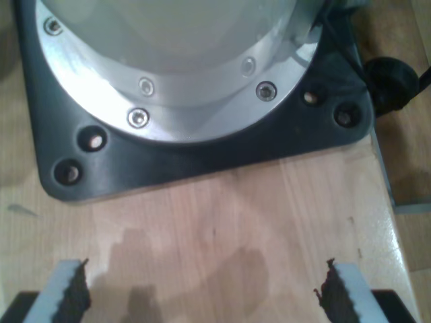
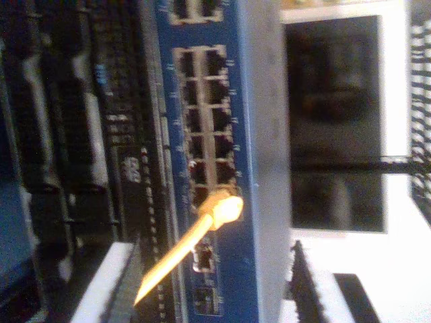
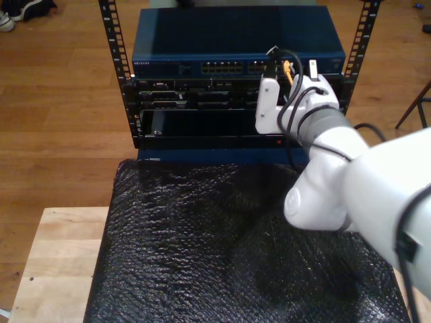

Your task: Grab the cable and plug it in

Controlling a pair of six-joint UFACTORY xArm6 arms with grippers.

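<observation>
Two grippers logged. My second gripper (image 2: 209, 296) faced the blue network switch (image 2: 209, 134), its jaws apart with nothing clamped between them. The orange-yellow cable (image 2: 178, 252) ran up between the fingers to its plug (image 2: 222, 207), which sat at a port in the switch's double row (seating depth too blurred to tell). In the exterior view the white arm (image 3: 350, 182) reached to the rack (image 3: 236, 74) at that view's right. My first gripper (image 1: 205, 289) hung spread wide over bare wooden table (image 1: 229, 222), near a black base plate (image 1: 202, 151).
</observation>
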